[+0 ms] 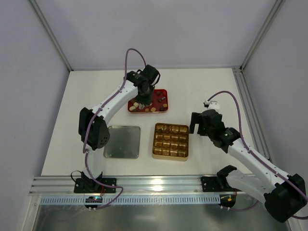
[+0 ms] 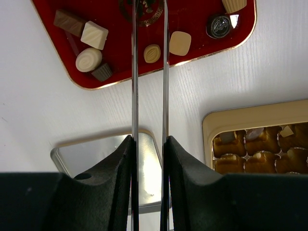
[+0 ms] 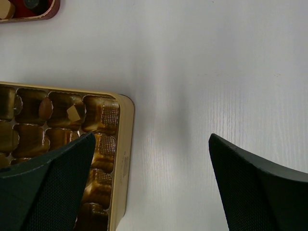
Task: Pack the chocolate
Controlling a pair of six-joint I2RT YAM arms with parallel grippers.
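Several pieces of chocolate lie in a red tray (image 2: 53, 48), among them a white square (image 2: 94, 34), a white swirl (image 2: 88, 59), a tan oval (image 2: 152, 53) and a cream piece (image 2: 180, 43). My left gripper (image 2: 149, 5) reaches over the tray (image 1: 131, 107) on long thin blades. The blades stand a narrow gap apart, with the tan oval showing between them and a round emblem on the tray's floor at their far end. The gold tin (image 1: 171, 157) holds a tan piece (image 3: 73, 113) in one cell. My right gripper (image 3: 149, 183) hangs wide open beside the tin's right rim (image 3: 126, 144), holding nothing.
A flat silver lid (image 1: 122, 142) lies left of the tin, under the left wrist (image 2: 96, 154). Grey walls and metal posts enclose the white table (image 1: 211, 91). An aluminium rail (image 1: 154, 182) runs along the near edge by the arm bases.
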